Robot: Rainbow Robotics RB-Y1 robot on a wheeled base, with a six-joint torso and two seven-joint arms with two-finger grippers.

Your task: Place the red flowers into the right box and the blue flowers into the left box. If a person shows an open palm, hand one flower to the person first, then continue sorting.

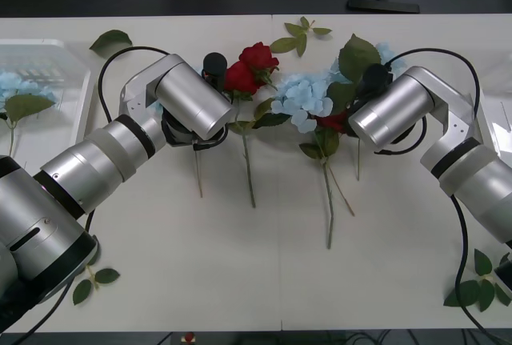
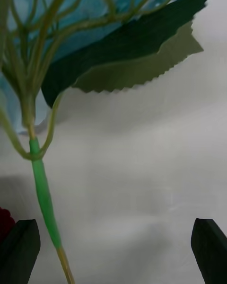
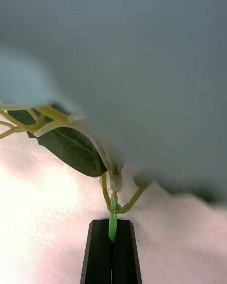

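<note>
Blue flowers are in play on both sides. Your left gripper (image 3: 112, 253) has its two black fingers pressed together on a blue flower stem (image 3: 112, 222), the green stalk rising out of the pinch toward a dark leaf (image 3: 71, 146) at 10 o'clock. In the front view that left arm (image 1: 120, 149) reaches in from 8 o'clock, elbow bent, its silver wrist lying over the bloom it holds, so you see only the stem (image 1: 197, 173) trailing toward you below it.

Your right gripper (image 2: 116, 248) is spread wide, one finger at each lower corner, holding nothing; a second blue flower's stem (image 2: 45, 199) stands just inside one finger, not touched. The right arm (image 1: 400, 113) comes in from 4 o'clock, wrist angled toward table centre, covering part of the blue cluster (image 1: 308, 97) there.

The red flowers (image 1: 250, 69) lie at 12 o'clock between the two wrists; another red bloom (image 1: 330, 122) is mostly buried under the blue cluster. The left box (image 1: 68, 81) sits at 9 o'clock, cut off by the frame, with a blue flower (image 1: 16, 87) inside. Of the right box (image 1: 498, 133) you get only a rim sliver at 3 o'clock.
</note>
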